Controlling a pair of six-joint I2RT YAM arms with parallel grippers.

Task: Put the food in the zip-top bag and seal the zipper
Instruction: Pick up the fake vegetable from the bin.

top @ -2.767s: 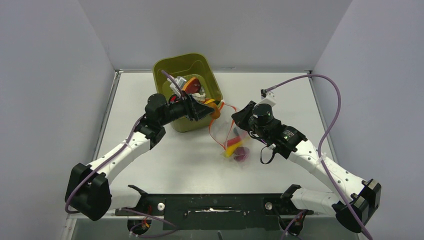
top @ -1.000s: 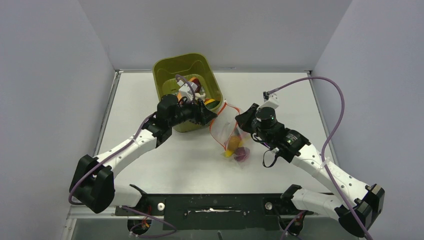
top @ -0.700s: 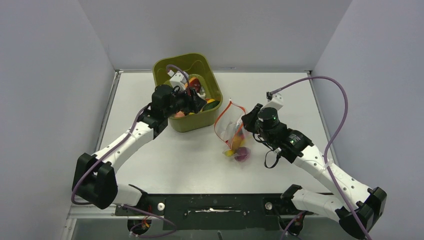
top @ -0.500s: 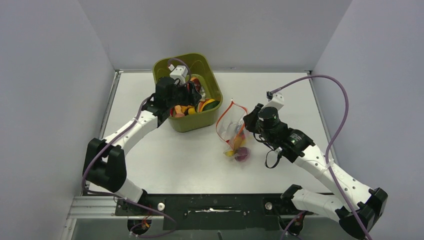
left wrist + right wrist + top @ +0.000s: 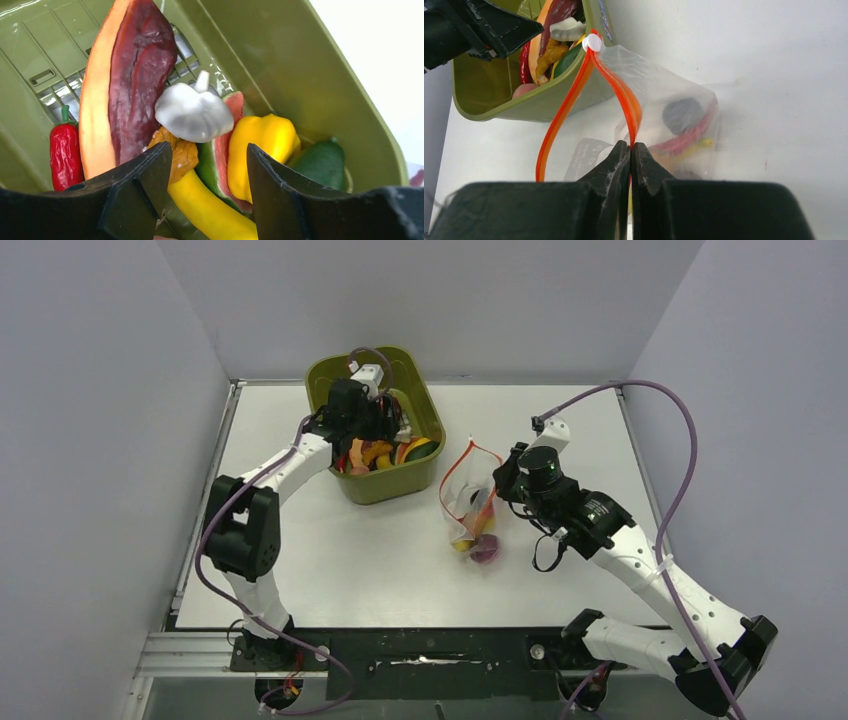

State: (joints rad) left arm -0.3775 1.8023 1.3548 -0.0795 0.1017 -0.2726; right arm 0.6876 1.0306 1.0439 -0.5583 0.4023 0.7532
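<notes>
The clear zip-top bag (image 5: 472, 515) stands on the table right of the bin, its mouth open, holding a yellow and a purple piece. My right gripper (image 5: 630, 146) is shut on the red-orange zipper (image 5: 624, 102) and holds the mouth up; the white slider (image 5: 592, 43) sits at the strip's far end. My left gripper (image 5: 210, 155) is open and empty inside the olive-green bin (image 5: 385, 480), above the food: a yellow banana (image 5: 210, 210), a white garlic (image 5: 192, 114), a watermelon slice (image 5: 220, 165), a yellow pepper (image 5: 260, 145) and a red chili (image 5: 63, 152).
A large orange and dark red slice (image 5: 122, 80) leans in the bin, and a dark green piece (image 5: 322, 160) lies by its right wall. The grey enclosure walls stand at the left, back and right. The bag stands close to the bin's right side.
My left arm moved away from the bag's mouth and swung back over the bin, lowering into it. My right gripper kept hold of the zipper and shifted the bag slightly right.
</notes>
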